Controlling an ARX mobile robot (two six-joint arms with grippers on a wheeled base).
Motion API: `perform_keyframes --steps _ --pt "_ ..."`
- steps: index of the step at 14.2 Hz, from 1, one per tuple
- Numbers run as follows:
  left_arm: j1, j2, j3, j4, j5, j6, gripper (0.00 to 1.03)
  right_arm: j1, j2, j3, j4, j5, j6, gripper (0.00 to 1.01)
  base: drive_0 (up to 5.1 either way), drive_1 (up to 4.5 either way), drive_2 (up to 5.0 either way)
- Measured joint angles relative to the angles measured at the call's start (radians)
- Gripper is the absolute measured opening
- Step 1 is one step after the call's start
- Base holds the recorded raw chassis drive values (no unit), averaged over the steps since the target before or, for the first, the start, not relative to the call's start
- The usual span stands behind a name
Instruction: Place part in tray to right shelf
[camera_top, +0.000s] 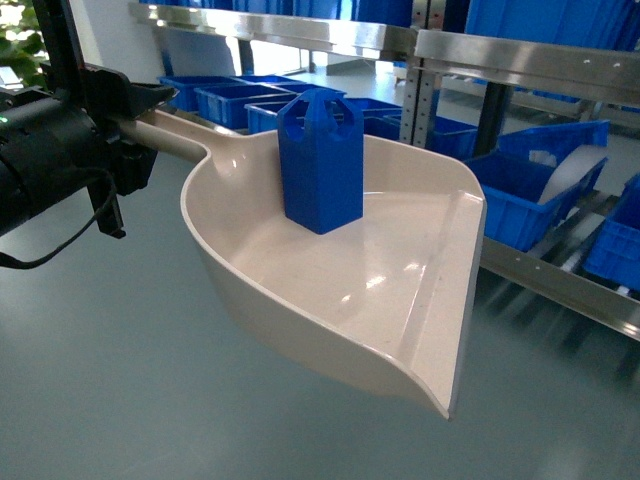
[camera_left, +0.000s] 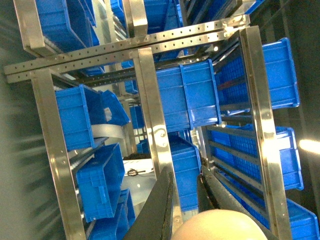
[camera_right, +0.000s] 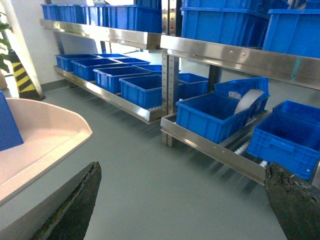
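There are no words, numbers, labels or brand names to read in any of the three views. The one sign-like mark is a set of yellow and black warning stripes (camera_right: 21, 75) on a slanted post at the far left of the right wrist view, by the white wall. The stripes have no letters on them.

Head view close above the tray (camera_top: 330, 290); both wrist views toward the shelf (camera_right: 220, 52).
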Motion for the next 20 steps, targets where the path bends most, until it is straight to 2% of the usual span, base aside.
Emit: perform_keyframes --steps 20 --pt "0.0 0.0 0.0 0.0 0.002 0.0 0.12 0.0 0.0 0.0 0.0 0.0 0.0 0.98 -1.6 -1.59 -1.6"
